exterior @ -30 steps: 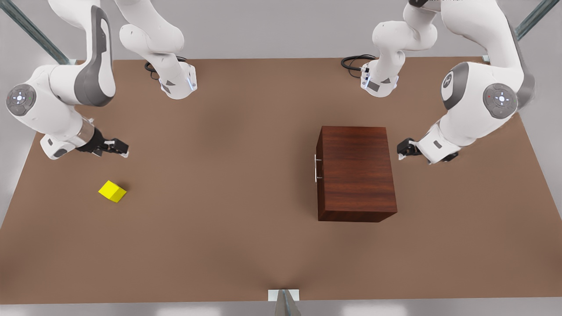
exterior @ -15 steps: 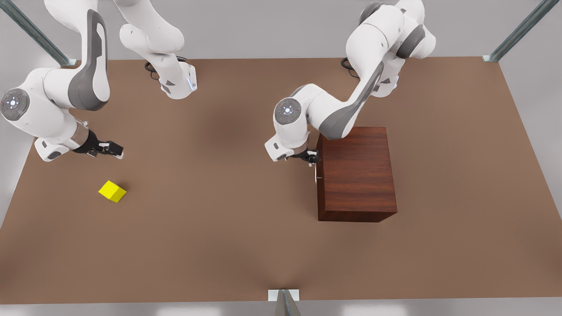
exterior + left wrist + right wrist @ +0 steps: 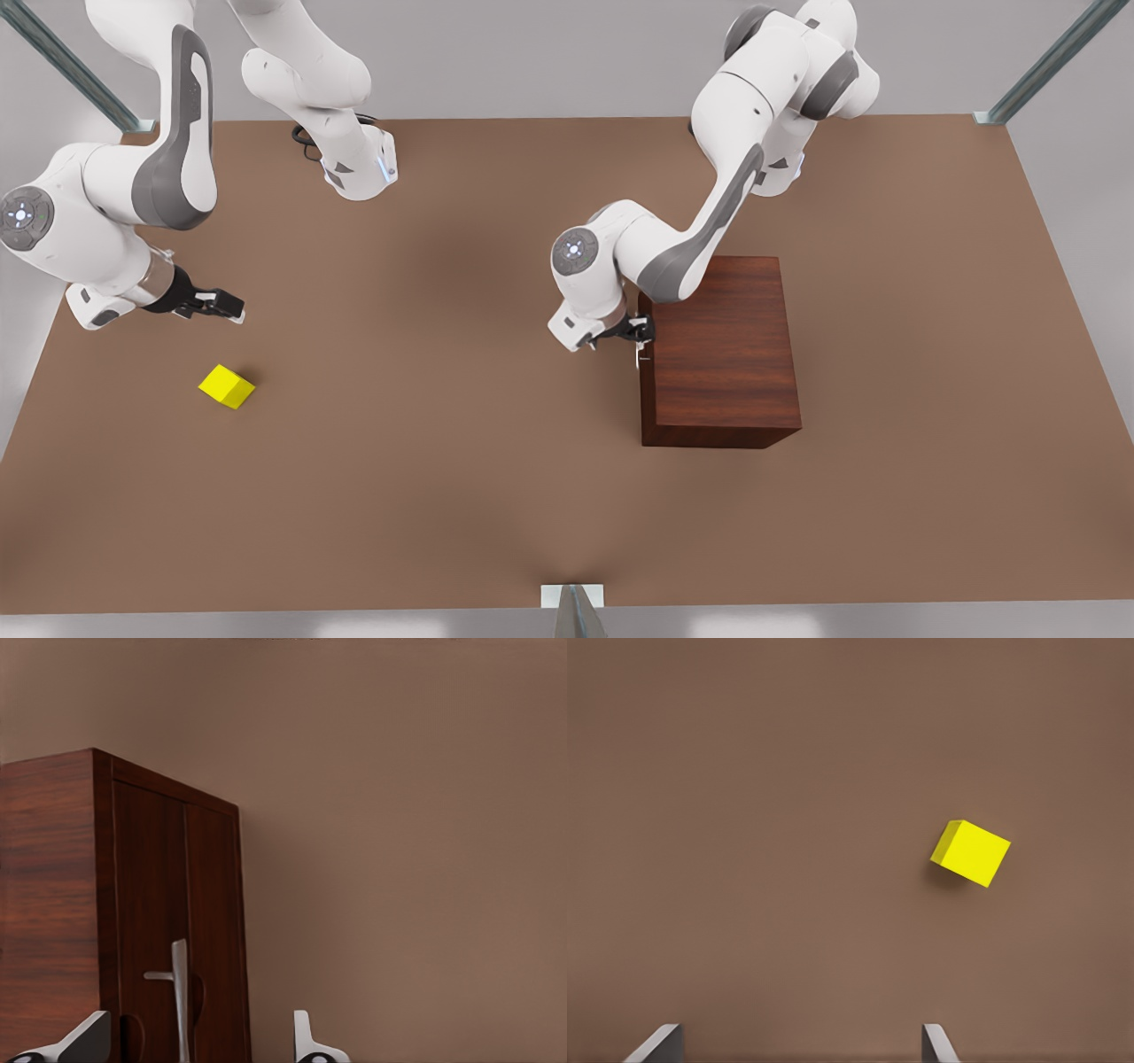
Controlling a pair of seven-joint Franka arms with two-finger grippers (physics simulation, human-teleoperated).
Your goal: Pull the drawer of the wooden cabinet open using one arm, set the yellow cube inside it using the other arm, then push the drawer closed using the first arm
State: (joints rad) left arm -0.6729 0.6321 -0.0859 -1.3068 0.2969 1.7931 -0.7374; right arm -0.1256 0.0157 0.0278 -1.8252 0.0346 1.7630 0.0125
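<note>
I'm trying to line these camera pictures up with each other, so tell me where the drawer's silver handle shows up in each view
Front view: the silver handle sits on the wooden cabinet face toward the front view's left, at the left gripper.
Left wrist view: the handle stands between two open fingertips, on the cabinet front.
Right wrist view: handle absent; yellow cube on the table.
Shared landmark: the brown table.

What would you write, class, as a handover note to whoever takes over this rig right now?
Left gripper: open, fingers either side of the drawer handle, not yet closed on it.
Right gripper: open, empty, hovering above the table near the cube.
Cabinet: drawer shut.
Done: left gripper lined up at the handle.
Left: grip, pull drawer open, pick cube, place inside, push shut.
</note>
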